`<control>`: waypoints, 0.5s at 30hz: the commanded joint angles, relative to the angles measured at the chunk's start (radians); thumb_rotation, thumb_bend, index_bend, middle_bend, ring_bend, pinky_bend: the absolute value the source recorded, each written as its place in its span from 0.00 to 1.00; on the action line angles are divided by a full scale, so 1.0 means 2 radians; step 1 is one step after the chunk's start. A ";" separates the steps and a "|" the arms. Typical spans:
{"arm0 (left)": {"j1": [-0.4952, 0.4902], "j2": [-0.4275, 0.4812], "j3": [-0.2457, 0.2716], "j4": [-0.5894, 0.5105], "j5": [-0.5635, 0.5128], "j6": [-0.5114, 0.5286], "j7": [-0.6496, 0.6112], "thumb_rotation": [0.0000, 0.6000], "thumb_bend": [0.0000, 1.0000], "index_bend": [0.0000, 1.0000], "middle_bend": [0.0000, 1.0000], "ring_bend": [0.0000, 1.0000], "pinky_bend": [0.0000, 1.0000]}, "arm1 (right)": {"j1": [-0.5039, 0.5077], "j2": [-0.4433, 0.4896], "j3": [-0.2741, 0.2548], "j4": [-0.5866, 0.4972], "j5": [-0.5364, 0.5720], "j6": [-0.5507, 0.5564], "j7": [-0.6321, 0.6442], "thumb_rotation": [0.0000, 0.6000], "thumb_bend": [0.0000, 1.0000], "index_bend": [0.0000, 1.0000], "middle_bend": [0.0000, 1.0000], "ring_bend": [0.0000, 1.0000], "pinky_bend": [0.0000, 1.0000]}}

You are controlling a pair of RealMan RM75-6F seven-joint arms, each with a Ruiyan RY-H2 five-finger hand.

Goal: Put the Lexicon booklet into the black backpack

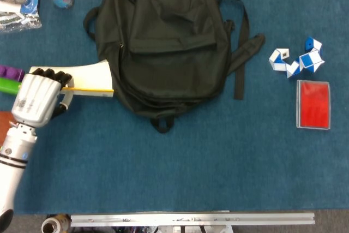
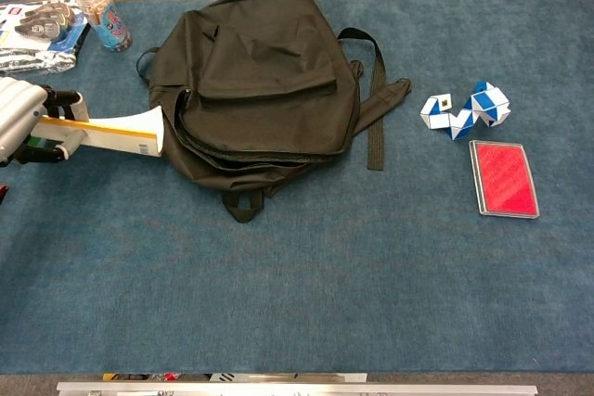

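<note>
left hand (image 1: 37,97) fingers (image 1: 54,75) curled tight over the Lexicon booklet (image 1: 90,77), thumb under it, gripping its left end. Booklet sits left of the black backpack (image 1: 163,42), right edge touching the bag's side. Long axis runs left-right, free end pointing at the bag; tilted up on edge, yellow spine strip facing the camera, lifted off the table (image 1: 191,167) in chest view. Right hand not visible. Blue-white snake puzzle (image 1: 297,58) and red case (image 1: 313,104) close together at right
</note>
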 commanded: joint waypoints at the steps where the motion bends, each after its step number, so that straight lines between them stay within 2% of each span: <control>1: 0.007 0.019 0.005 -0.021 0.019 0.025 -0.005 1.00 0.42 0.65 0.61 0.52 0.54 | 0.016 0.012 -0.005 -0.024 -0.013 -0.024 -0.004 1.00 0.08 0.25 0.31 0.25 0.35; 10: 0.020 0.049 0.012 -0.056 0.053 0.077 -0.020 1.00 0.42 0.65 0.61 0.52 0.54 | 0.062 0.011 -0.005 -0.075 -0.021 -0.092 -0.029 1.00 0.01 0.25 0.32 0.25 0.36; 15: 0.029 0.070 0.020 -0.073 0.089 0.117 -0.032 1.00 0.42 0.65 0.61 0.52 0.54 | 0.116 -0.015 0.002 -0.107 -0.009 -0.173 -0.064 1.00 0.00 0.25 0.32 0.25 0.36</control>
